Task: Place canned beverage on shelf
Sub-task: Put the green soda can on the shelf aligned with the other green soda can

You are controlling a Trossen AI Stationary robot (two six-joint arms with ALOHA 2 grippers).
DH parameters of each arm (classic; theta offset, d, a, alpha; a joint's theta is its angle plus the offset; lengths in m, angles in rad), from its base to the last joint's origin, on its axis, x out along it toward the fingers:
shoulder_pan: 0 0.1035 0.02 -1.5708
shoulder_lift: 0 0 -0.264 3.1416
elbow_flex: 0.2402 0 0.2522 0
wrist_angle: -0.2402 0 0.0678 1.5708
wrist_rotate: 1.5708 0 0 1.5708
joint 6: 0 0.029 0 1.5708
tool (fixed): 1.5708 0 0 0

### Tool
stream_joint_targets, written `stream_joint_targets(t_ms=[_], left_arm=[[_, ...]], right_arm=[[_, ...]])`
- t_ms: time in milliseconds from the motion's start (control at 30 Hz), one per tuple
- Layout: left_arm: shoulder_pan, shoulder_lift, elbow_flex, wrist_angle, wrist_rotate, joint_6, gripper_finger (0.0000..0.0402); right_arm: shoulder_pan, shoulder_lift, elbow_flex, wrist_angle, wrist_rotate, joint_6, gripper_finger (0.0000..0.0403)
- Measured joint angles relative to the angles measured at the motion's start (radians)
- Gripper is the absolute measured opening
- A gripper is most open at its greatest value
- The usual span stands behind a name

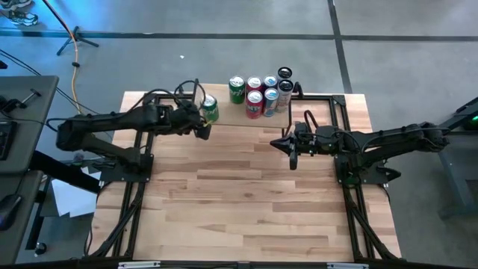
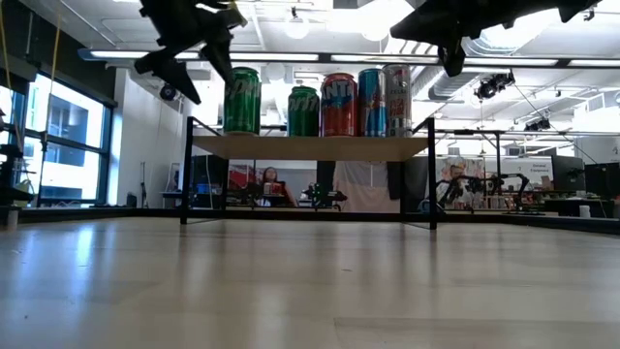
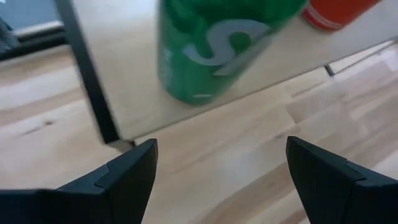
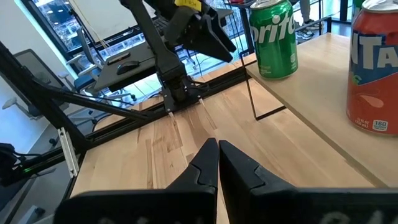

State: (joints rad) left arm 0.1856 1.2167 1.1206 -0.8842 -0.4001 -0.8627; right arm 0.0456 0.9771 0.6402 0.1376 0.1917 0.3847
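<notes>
Green can point(image 1: 210, 108) upright on shelf point(image 1: 224, 119) — left gripper point(image 1: 200, 128) open beside

Green can point(image 3: 217, 50) blurred, top cut off — red can point(image 3: 336, 12) mostly cropped.

1. I see the shelf point(image 1: 314, 112) at the table's point(image 1: 246, 202) far edge.
2. A can point(image 1: 210, 108) stands alone at the shelf's left end.
3. Seven more cans point(image 1: 261, 93) cluster to its right.
4. My left gripper point(image 1: 200, 128) sits just before the lone can.
5. My right gripper point(image 1: 291, 153) hovers before the shelf's right part.
</notes>
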Motion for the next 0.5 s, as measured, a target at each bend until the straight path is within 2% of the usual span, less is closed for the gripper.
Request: stream_joint_targets(t_ms=[167, 500], left_arm=[[-0.001, 0.024, 0.0, 0.083, 0.079, 0.043, 0.031], [-0.011, 0.033, -0.001, 0.161, 0.078, 0.054, 0.031]], right_arm=[[0.0, 0.0, 0.0, -0.002, 0.0, 0.0, 0.0], [0.0, 0.0, 0.0, -0.006, 0.001, 0.0, 0.0]])
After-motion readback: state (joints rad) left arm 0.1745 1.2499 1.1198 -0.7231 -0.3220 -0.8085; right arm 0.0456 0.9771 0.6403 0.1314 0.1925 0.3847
